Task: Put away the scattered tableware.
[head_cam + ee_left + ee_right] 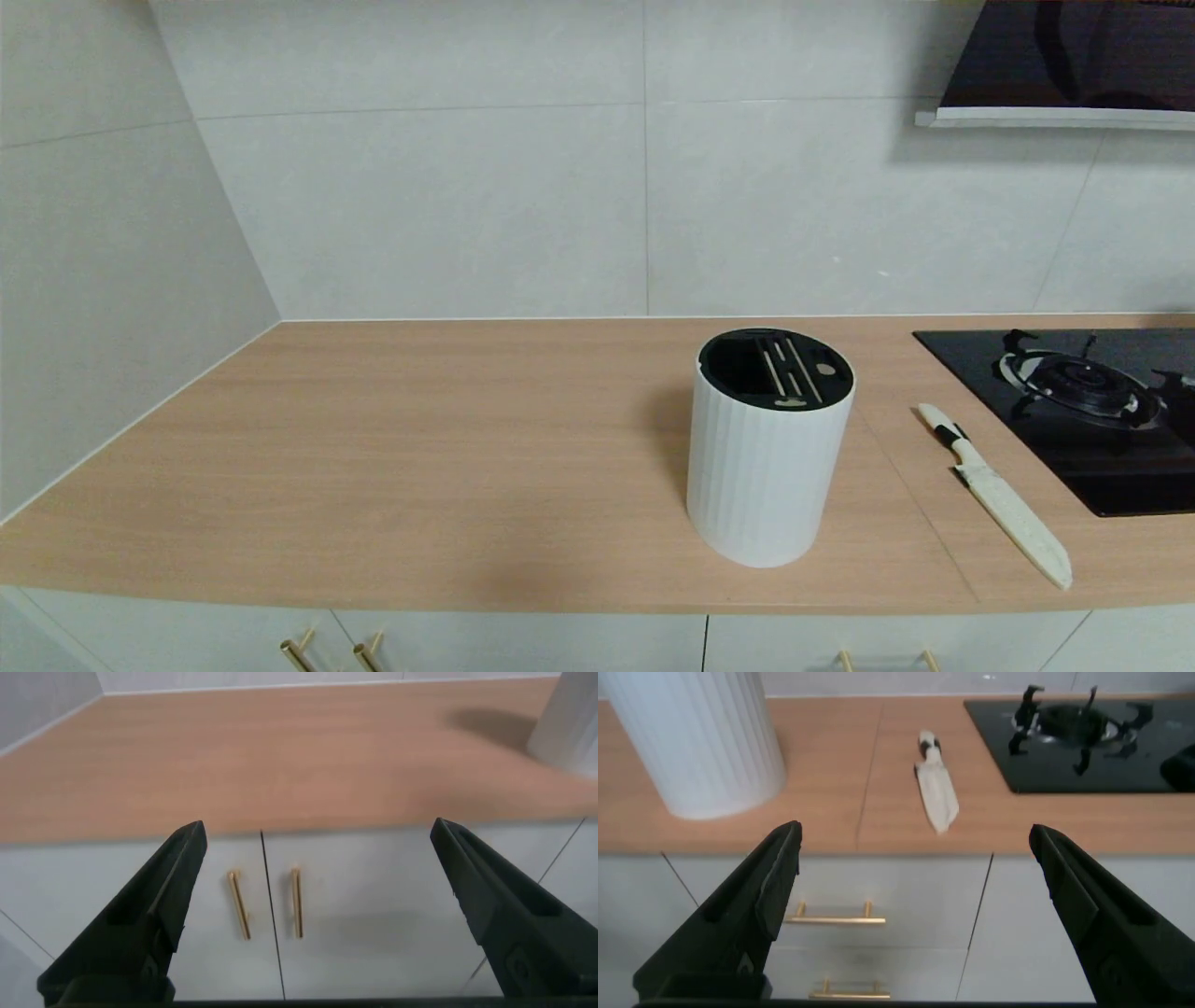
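A cream kitchen knife (994,493) lies flat on the wooden countertop (420,467). In the head view it is at 3 o'clock from the white ribbed knife holder (767,467) and apart from it, with its handle toward 11 o'clock and its tip toward 5 o'clock. The black gas hob (1074,411) sits at the knife's 1 o'clock. The holder stands upright. The left gripper (318,924) hangs before the white cabinet doors (374,924), jaws spread wide and holding nothing. The right gripper (915,919) faces the drawer fronts (906,952) below the knife, equally wide and empty
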You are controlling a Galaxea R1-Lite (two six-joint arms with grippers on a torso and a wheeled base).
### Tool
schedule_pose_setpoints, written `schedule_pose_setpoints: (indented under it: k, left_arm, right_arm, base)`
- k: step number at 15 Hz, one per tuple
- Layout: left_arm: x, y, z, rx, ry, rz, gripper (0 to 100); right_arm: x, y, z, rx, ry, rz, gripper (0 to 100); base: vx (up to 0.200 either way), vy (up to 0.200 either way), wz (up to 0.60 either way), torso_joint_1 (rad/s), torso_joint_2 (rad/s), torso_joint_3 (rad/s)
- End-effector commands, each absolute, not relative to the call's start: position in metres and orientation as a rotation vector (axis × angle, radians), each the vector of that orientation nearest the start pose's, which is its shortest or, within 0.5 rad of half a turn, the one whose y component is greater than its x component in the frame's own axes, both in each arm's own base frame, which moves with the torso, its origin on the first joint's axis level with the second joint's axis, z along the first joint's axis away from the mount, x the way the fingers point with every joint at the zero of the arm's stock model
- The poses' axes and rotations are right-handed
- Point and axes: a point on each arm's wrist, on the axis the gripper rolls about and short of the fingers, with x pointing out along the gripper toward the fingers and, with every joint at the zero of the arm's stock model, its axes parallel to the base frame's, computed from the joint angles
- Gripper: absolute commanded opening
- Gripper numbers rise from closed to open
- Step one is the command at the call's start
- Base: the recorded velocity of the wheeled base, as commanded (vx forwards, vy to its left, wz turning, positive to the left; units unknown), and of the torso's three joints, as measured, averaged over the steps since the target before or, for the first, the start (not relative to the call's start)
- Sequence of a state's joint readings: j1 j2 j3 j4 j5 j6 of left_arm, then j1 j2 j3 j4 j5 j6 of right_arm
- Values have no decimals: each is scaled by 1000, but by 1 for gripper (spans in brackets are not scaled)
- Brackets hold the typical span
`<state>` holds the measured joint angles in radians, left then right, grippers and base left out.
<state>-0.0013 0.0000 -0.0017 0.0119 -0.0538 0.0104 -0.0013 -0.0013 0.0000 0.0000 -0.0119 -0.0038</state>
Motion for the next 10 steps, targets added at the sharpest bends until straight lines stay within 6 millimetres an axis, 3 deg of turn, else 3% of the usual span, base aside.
schedule_pose_setpoints:
  k: [1, 10]
  left_arm:
    - [-23, -1, 75, 10, 10, -55, 100]
    - [-23, -1, 75, 10, 10, -55, 100]
  right_arm:
    - [-23, 0, 75, -5, 0, -14, 100]
    - [-23, 0, 75, -5, 0, -14, 100]
  base:
    - [0, 0, 0, 271, -569, -305]
    - [0, 0, 0, 249, -521, -274]
